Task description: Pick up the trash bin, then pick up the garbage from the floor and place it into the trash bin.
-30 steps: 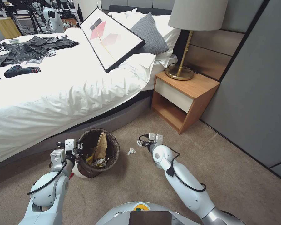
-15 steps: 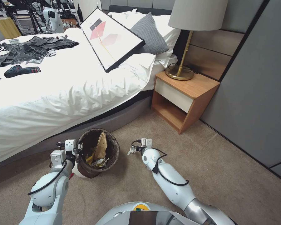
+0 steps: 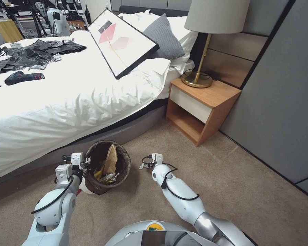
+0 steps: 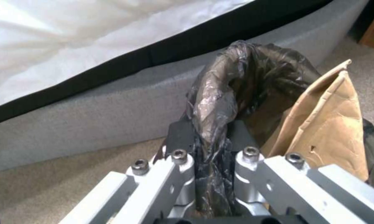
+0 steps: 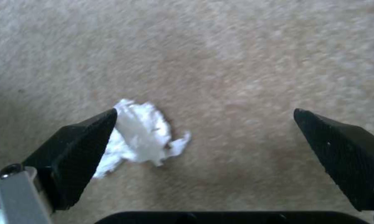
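The trash bin (image 3: 121, 160), white with a dark liner folded over its rim, stands tilted on the floor (image 3: 229, 177) beside the bed. My left gripper (image 3: 85, 161) is shut on its near rim; the left wrist view shows the liner (image 4: 245, 71) pinched between the fingers of my left gripper (image 4: 211, 137). Inside the bin are a tan paper piece (image 4: 323, 124) and yellow wrappers (image 3: 98, 173). A crumpled white tissue (image 5: 141, 133), the garbage, lies on the carpet. My right gripper (image 5: 205, 115) hangs open just above it, with one finger (image 5: 79, 146) against the tissue's edge.
The white bed (image 3: 58, 102) with its grey base runs along the left, close behind the bin. A wooden nightstand (image 3: 202, 106) with a lamp (image 3: 208, 44) stands at the back right, and a grey wall panel (image 3: 280, 102) is to the right. Open carpet lies right of my right arm.
My right arm has swung left toward the bin and lowered, bringing its open gripper over the tissue. The left gripper and the bin have not moved.
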Controlling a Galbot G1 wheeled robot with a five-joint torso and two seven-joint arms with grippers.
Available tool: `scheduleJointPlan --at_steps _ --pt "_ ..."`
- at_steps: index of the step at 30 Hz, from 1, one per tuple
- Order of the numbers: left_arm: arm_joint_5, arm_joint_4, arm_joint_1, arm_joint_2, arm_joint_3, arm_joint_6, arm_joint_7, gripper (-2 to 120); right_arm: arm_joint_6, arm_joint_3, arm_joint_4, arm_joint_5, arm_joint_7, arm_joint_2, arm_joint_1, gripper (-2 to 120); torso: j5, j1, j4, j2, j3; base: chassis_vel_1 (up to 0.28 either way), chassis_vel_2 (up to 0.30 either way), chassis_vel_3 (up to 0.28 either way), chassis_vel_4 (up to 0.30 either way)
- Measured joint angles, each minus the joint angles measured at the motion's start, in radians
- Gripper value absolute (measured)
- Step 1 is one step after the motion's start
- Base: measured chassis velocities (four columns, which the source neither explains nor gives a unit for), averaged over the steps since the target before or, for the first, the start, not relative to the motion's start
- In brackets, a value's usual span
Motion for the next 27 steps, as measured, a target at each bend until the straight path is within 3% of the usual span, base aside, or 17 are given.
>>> scheduleJointPlan --at_steps 16,27 --pt "0.011 0.001 0.003 -0.007 0.006 -0.003 0.004 7 0.037 -0.068 -0.065 -0.102 -0.05 0.054 -0.004 100 0.0 0.0 0.0 0.0 0.0 0.0 0.0 0.0 0.0" --pt "0.02 0.002 0.005 -0.01 0.013 -0.006 0.007 7 0.07 -0.017 -0.193 -0.165 -0.088 0.074 0.063 100 0.0 0.0 0.0001 0.0 0.0 0.0 0.0 0.0 0.0"
